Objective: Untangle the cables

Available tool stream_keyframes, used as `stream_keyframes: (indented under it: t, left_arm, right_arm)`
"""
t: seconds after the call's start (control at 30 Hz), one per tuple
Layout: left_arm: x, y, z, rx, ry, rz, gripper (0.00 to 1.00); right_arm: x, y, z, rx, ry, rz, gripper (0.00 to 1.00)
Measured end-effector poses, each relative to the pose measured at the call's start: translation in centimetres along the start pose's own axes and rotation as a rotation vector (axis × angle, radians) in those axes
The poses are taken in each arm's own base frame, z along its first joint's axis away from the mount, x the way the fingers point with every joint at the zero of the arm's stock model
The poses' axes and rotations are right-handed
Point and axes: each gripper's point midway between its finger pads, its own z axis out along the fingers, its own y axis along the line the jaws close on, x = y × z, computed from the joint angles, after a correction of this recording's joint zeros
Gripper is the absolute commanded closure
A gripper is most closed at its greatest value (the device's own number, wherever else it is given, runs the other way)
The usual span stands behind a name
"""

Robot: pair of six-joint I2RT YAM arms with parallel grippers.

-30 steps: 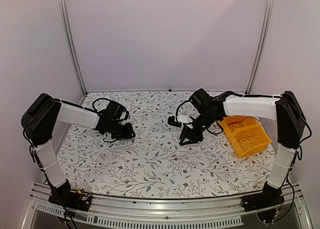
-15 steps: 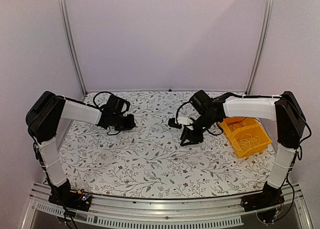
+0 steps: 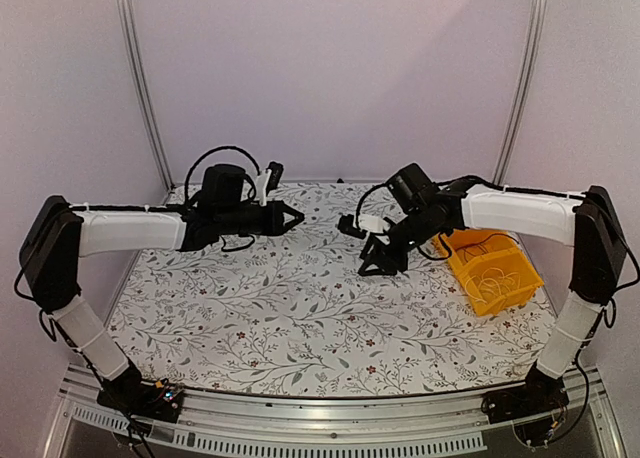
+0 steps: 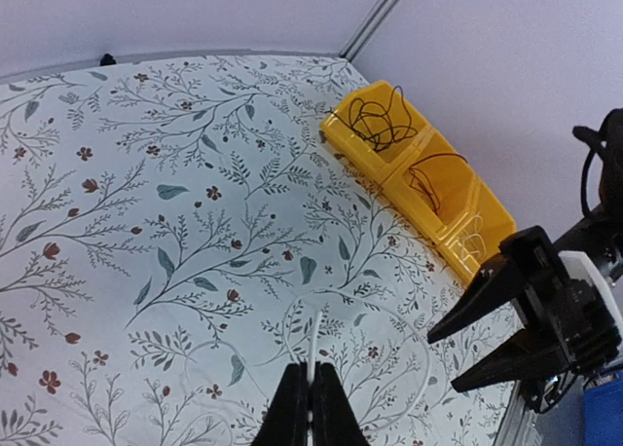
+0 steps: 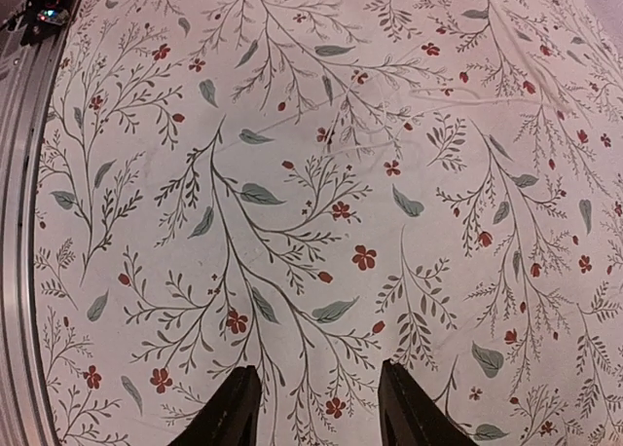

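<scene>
My left gripper (image 3: 295,218) is raised above the table's back left part and is shut on a thin white cable (image 4: 315,337). The cable's end sticks out past the closed fingertips (image 4: 311,402), and a faint white loop hangs above the cloth. My right gripper (image 3: 378,263) hangs open and empty over the table's middle right; it also shows in the left wrist view (image 4: 467,344) and in its own view (image 5: 316,407). More cables, black (image 4: 375,125) and pale, lie in the yellow bin (image 4: 389,188).
The yellow bin (image 3: 465,268) has several compartments and stands at the right side of the floral cloth (image 3: 300,318). Metal frame posts stand at the back corners. An aluminium rail runs along the near edge.
My left arm has lifted and swung right toward the table's back middle, gripper now pointing right. My right arm has shifted slightly up and back, still open.
</scene>
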Motion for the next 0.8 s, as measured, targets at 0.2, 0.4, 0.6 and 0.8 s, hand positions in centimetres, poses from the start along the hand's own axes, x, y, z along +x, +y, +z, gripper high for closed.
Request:
stream_keyframes:
  t: [0.2, 0.4, 0.6, 0.8]
  left_arm:
    - [-0.4, -5.5, 0.1, 0.103, 0.018, 0.101, 1.0]
    - [-2.3, -7.2, -2.2, 0.074, -0.035, 0.134, 1.0]
    - [-5.1, -5.8, -4.4, -0.069, -0.127, 0.145, 1.0]
    - [0.6, 4.0, -3.9, -0.288, -0.053, 0.049, 1.0]
  right_arm:
    - [-5.6, -1.8, -5.1, 0.135, -0.149, -0.043, 0.4]
    - [-8.1, -2.3, -6.9, 0.16, -0.229, -0.039, 0.45]
    - [-5.1, -0.8, -3.6, 0.062, -0.166, -0.004, 0.5]
    - [-1.9, 1.1, 0.7, -0.063, -0.072, 0.025, 0.54]
